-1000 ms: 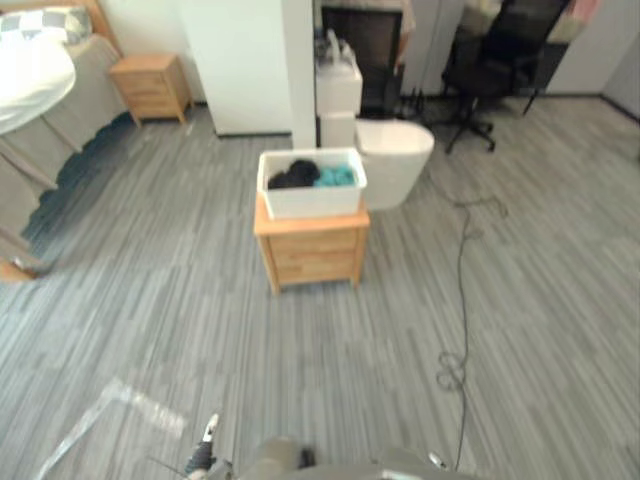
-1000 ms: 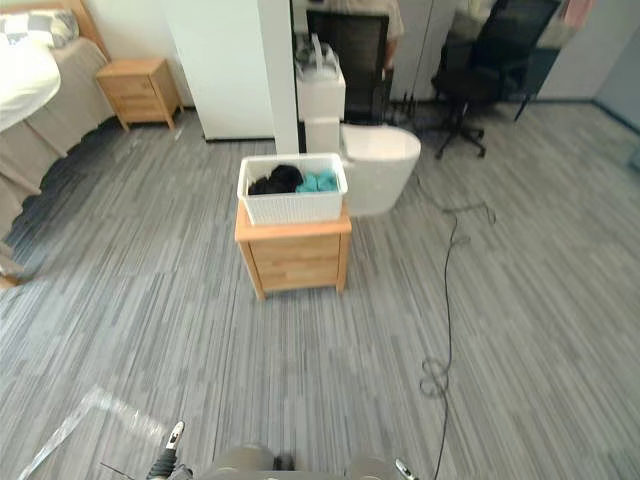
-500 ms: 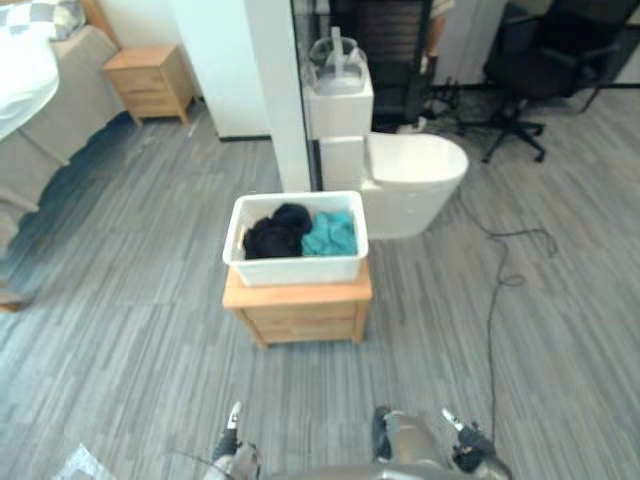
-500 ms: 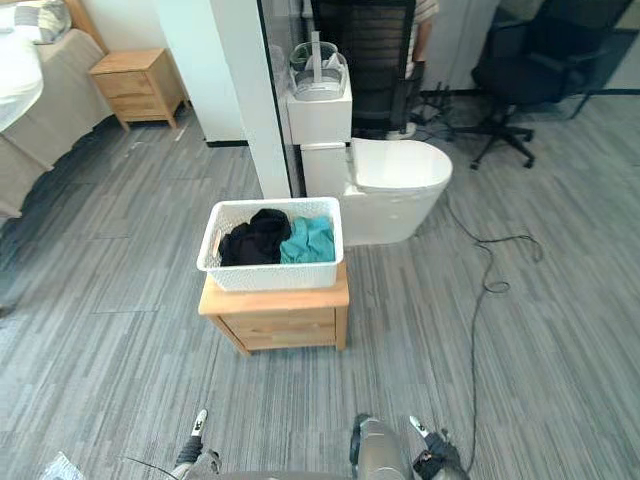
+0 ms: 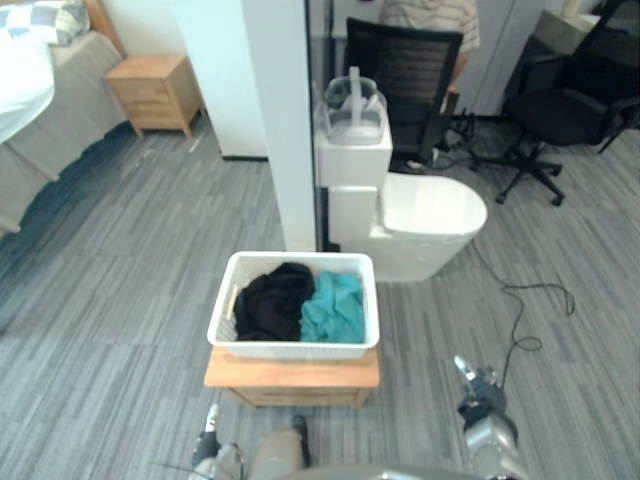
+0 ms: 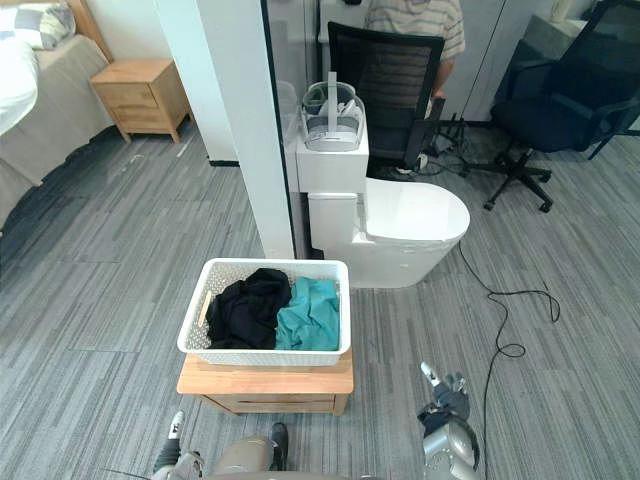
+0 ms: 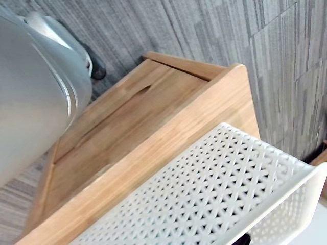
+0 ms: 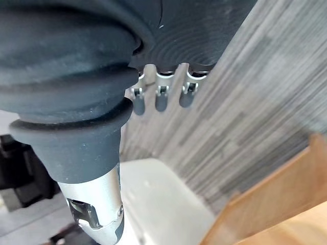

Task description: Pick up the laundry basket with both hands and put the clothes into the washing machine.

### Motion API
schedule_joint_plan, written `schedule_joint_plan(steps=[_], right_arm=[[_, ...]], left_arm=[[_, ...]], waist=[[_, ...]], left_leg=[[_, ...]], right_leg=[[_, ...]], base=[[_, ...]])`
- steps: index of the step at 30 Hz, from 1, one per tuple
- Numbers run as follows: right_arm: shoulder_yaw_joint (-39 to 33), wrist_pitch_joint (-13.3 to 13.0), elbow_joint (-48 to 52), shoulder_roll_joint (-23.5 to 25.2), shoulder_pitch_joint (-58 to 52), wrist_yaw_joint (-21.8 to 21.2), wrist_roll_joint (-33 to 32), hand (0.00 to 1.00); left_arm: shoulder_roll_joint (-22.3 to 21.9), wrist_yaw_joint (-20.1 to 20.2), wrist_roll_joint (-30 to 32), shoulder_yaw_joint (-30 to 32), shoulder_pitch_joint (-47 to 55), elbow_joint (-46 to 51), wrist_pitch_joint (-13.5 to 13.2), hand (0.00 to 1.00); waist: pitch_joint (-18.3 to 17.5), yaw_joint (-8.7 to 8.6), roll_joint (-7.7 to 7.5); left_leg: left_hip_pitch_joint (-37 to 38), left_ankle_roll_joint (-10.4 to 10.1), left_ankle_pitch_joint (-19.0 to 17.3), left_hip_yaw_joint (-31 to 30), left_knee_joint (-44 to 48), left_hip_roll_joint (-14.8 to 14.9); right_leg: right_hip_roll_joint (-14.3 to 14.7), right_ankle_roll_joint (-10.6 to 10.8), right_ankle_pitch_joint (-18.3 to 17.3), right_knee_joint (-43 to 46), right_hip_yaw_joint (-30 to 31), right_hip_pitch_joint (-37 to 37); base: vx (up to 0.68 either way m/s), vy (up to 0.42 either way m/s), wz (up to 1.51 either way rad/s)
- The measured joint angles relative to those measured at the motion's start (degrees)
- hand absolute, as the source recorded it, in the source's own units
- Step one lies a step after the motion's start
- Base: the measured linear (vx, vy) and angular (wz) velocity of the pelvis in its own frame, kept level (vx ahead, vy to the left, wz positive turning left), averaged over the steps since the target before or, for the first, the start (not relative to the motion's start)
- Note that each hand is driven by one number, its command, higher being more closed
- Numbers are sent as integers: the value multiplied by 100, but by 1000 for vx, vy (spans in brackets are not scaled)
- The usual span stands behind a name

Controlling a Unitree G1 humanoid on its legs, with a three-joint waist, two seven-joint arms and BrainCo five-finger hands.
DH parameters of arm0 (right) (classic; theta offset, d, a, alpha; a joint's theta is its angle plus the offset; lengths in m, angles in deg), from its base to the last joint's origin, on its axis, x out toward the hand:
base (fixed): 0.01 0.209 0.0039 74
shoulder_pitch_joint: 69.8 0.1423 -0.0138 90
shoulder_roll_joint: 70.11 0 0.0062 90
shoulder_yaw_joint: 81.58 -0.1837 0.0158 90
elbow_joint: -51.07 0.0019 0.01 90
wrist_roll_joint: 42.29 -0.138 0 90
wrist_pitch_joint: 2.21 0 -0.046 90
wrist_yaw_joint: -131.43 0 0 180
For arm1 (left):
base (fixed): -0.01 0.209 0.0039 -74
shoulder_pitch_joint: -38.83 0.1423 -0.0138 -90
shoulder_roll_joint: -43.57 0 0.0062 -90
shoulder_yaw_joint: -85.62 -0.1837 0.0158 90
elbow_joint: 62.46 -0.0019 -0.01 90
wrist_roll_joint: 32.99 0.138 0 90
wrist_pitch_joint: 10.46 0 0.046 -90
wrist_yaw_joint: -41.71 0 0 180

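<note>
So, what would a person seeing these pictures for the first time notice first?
The white laundry basket in the middle, holding black clothes and teal clothes, stands on a small wooden nightstand. Just behind it is a white toilet with a headset on its tank.

Left hand, mostly below the bottom edge
</note>
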Motion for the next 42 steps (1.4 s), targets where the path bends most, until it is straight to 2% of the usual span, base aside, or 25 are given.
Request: schedule_joint_plan(steps=[2, 3, 4, 6, 7, 8, 9, 10, 12, 13, 15, 18, 19, 20, 21, 22, 24, 25, 26, 28, 30, 31, 34, 37, 42], right_arm=[[-1, -64, 259, 65, -3, 186, -121, 0], [15, -79, 396, 121, -26, 319, -228, 0], [39, -113, 448, 144, -48, 378, -317, 0], [252, -278, 611, 153, -101, 572, -573, 0], [308, -300, 721, 157, -169, 574, -624, 0], [459, -371, 998, 185, -384, 577, -791, 0], [610, -416, 1271, 248, -617, 581, -890, 0], [633, -415, 1306, 239, -653, 584, -893, 0], [636, -348, 1561, 164, -737, 552, -874, 0], [637, -1, 1566, -123, -826, 496, -865, 0], [775, 258, 1563, -232, -846, 407, -870, 0], [1153, 481, 1518, -373, -855, 278, -874, 0], [1557, 668, 1372, -612, -841, 160, -978, 0], [1797, 817, 1281, -793, -800, 34, -1090, 0], [2448, 1146, 1024, -1183, -534, -219, -1385, 0], [2637, 1233, 958, -1270, -408, -279, -1531, 0], [3263, 1491, 699, -1609, 143, -604, -2043, 0], [3493, 1561, 648, -1819, 332, -711, -2272, 0], [3633, 1597, 649, -1978, 464, -753, -2407, 0], [3890, 1638, 654, -2496, 1019, -882, -2867, 0], [3890, 1640, 655, -2686, 1298, -925, -3035, 0], [3891, 1645, 665, -2811, 1487, -943, -3085, 0], [3892, 1683, 947, -2947, 1485, -951, -3083, 0], [3882, 1732, 1489, -2956, 1332, -955, -3017, 0], [3556, 1714, 2366, -2922, 689, -967, -2784, 0]], left_arm=[[9, -113, -2, 216, 50, -15, 3, 0], [62, -223, -4, 373, 132, -17, 0, 0], [97, -291, -4, 443, 191, -15, -2, 0], [232, -668, -4, 877, 248, 59, -33, 0], [248, -775, -3, 999, 231, 168, -61, 0], [256, -1054, 9, 1261, 219, 564, -117, 0], [257, -1469, 19, 1610, 207, 1077, -233, 0], [239, -1531, 17, 1682, 205, 1180, -235, 0], [84, -1968, -17, 2301, 189, 2311, -400, 0], [118, -2012, -128, 2605, 170, 3272, -557, 0], [240, -1809, -117, 2478, 220, 3607, -507, 0], [576, -1577, -114, 1732, 225, 3781, -306, 0], [969, -1176, -102, 954, 258, 3914, -96, 0], [1307, -836, -102, 534, 249, 3919, 93, 0], [2152, -105, -78, -573, 131, 3871, 508, 0], [2406, 129, -61, -908, 33, 3838, 655, 0], [3254, 927, -129, -2134, -451, 3649, 1280, 0], [3596, 1199, -223, -2626, -730, 3541, 1540, 0], [3832, 1344, -288, -2977, -937, 3477, 1668, 0], [4545, 1665, -401, -4073, -1929, 3149, 2153, 0], [4745, 1717, -384, -4396, -2546, 2884, 2390, 0], [4827, 1820, -283, -4553, -3076, 2639, 2590, 0], [4831, 1955, 144, -4922, -3729, 2331, 2758, 0], [4542, 1984, 860, -4955, -4384, 1725, 2738, 0], [4317, 1747, 1641, -4792, -4835, 1411, 2425, 0]], waist=[[7, -13, 32], [-11, -9, 111], [-41, 1, 205], [-185, -15, 261], [-199, -23, 228], [-241, -5, 69], [-255, -16, -122], [-263, -3, -117], [-315, 141, -70], [-391, 149, 96], [-464, 163, 165], [-467, 263, 155], [-508, 305, 72], [-508, 306, 19], [-500, 312, -59], [-485, 312, -65], [-348, 306, -38], [-252, 303, 20], [-187, 306, 9], [197, 304, 126], [456, 292, 142], [728, 297, 122], [927, 297, 54], [1146, 284, -42], [1493, 262, -71]], left_leg=[[366, 71, -34, 87, -253, -55], [658, 118, -48, 177, -473, 4], [763, 134, -40, 225, -595, 45], [951, 81, -5, 267, -848, 207], [945, 62, -16, 265, -836, 219], [931, 26, -37, 230, -816, 150], [980, -48, -88, 116, -775, 40], [1001, -67, -100, 95, -781, 45], [1036, -170, -158, 61, -855, 158], [1182, -278, -127, -165, -1066, 193], [1225, -290, -121, -259, -1099, 225], [1110, -292, -120, -400, -1106, 216], [932, -312, -105, -536, -1071, 177], [837, -316, -101, -637, -1028, 149], [702, -340, -37, -761, -988, 131], [644, -335, -22, -774, -968, 129], [464, -332, -20, -841, -780, 94], [375, -332, -19, -899, -722, 76], [306, -305, 3, -935, -703, 70], [-106, -316, 165, -1064, -617, 47], [-318, -329, 328, -1103, -663, 54], [-395, -341, 463, -1146, -722, 75], [-498, -350, 656, -1166, -885, 90], [-627, -392, 891, -1181, -1098, 121], [-813, -434, 1232, -1209, -1469, 174]], right_leg=[[-92, -6, 96, 727, 110, -250], [-115, -39, 117, 1071, 169, -391], [-111, -53, 80, 1033, 140, -464], [-90, -57, 116, 416, -195, -662], [-88, -48, 161, 171, -229, -688], [-127, -67, 513, -222, -252, -773], [-235, 82, 759, -448, -279, -680], [-231, 91, 753, -506, -279, -624], [-64, 86, 749, -1032, -295, -316], [24, 68, 765, -1309, -498, -25], [64, 32, 789, -1309, -580, 49], [68, 31, 789, -1316, -662, 9], [62, 31, 789, -1358, -782, -65], [59, 31, 789, -1407, -855, -72], [54, 20, 796, -1409, -945, -169], [56, 5, 809, -1398, -945, -204], [55, 5, 811, -1377, -996, -271], [51, 5, 811, -1365, -1042, -311], [48, 4, 811, -1329, -1065, -372], [42, 0, 808, -1077, -1143, -800], [30, -23, 794, -978, -1215, -1033], [24, -56, 774, -862, -1231, -1172], [-49, -121, 713, -560, -1258, -1465], [-85, -191, 642, -267, -1279, -1804], [-107, -245, 605, 93, -1270, -2310]], base=[[214, 164, -37], [165, 114, -40], [192, 119, -43], [218, 69, -16], [215, -23, 16], [192, -107, 42], [208, -138, 39], [221, -152, 26], [226, -199, 14], [277, -212, 46], [201, -91, 42], [43, -12, 26], [-10, -14, 44], [19, -15, 62], [21, -5, 45], [-5, 10, 34], [-66, 7, 17], [-88, -4, 19], [-132, 10, 23], [-171, 24, 25], [-190, -1, 22], [-183, -18, 16], [-140, -1, 8], [-161, -40, 3], [-134, -41, 0]])
